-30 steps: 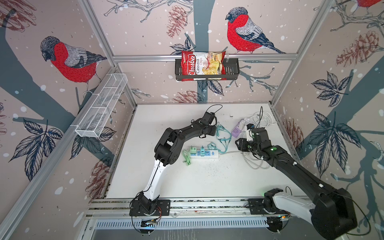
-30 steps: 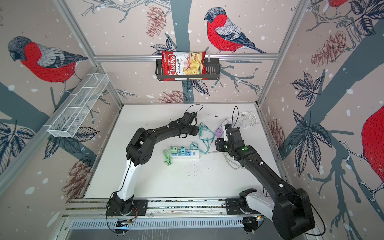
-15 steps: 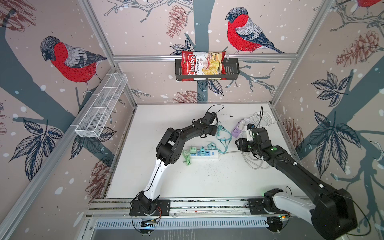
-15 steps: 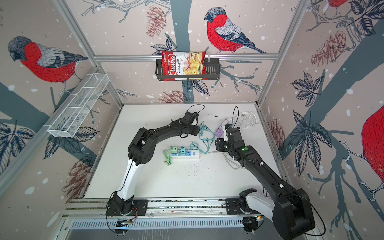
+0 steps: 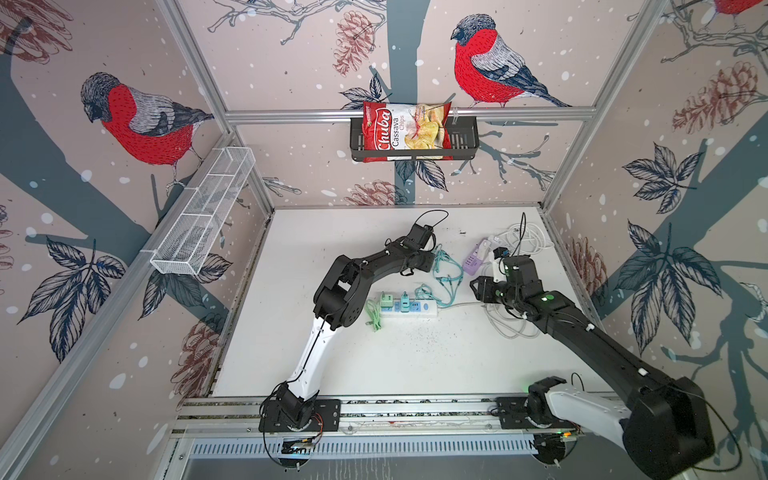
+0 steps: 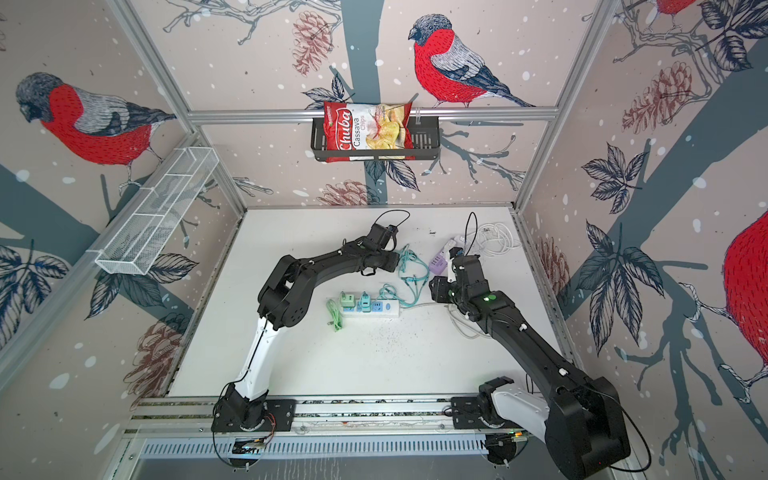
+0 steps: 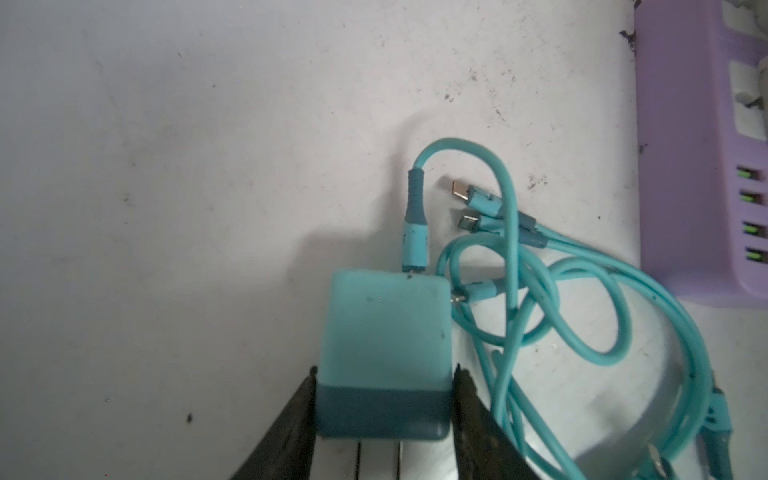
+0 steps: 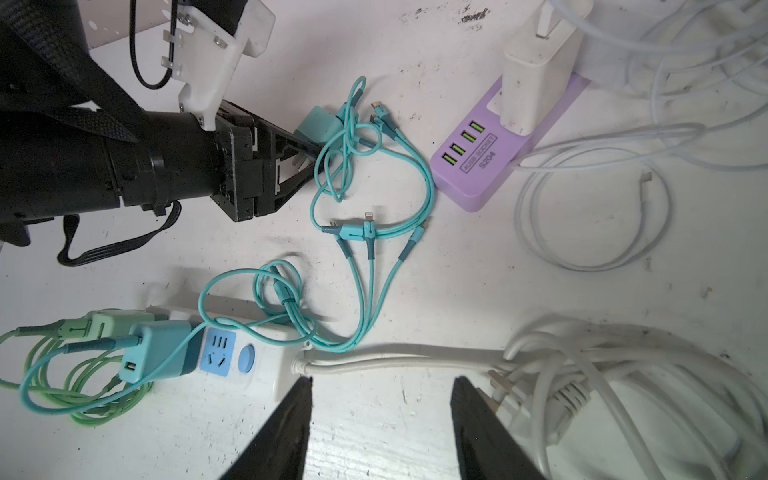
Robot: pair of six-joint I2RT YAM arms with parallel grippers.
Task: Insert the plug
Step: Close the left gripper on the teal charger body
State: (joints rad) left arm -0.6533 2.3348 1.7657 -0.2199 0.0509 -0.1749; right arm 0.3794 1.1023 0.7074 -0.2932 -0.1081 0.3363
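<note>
Your left gripper [image 7: 386, 370] has barely shifted: it clasps the teal plug [image 7: 384, 324] by its dark base, near the purple strip [image 7: 698, 166], apart from the white strip [image 8: 266, 361], where your right gripper [image 8: 381, 380] hangs released.

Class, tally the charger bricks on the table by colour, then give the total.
Teal: 2, the teal charger brick in the left end effector and another in the white power strip.
Green: 1, the green charger brick beside it.
White: 2, the white charger bricks on the purple USB strip.
Total: 5
</note>
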